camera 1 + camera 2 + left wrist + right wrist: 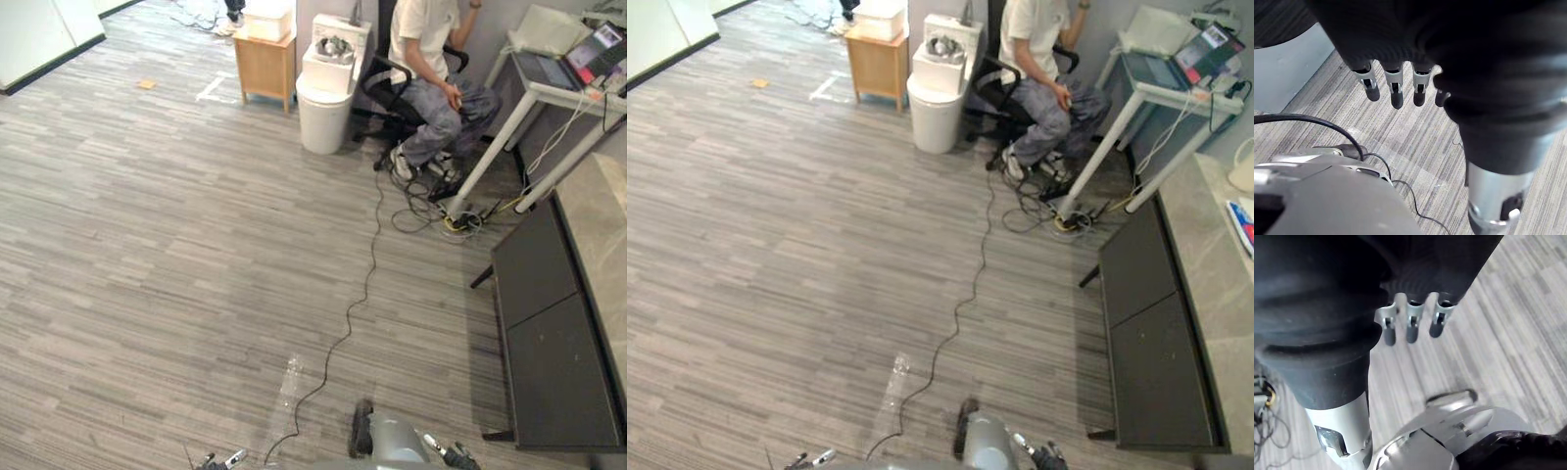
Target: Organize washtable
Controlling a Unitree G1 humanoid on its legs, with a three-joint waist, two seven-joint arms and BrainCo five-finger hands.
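The washtable is a low dark cabinet (549, 333) with a grey stone top (1213, 294) along the right edge of the eye views. On its far end lie a cream rounded object (1244, 164) and a blue and red packet (1241, 223). My left hand (1396, 93) hangs above the wooden floor with its fingers straight and nothing in it. My right hand (1411, 327) hangs the same way, fingers relaxed and holding nothing. Both hands are well short of the cabinet.
A person (431, 78) sits on a black chair beside a white desk (549, 83) with a laptop, beyond the cabinet. A white toilet (328, 88) and a small wooden side table (265, 64) stand at the back. A tangle of cables (456, 217) lies by the desk leg.
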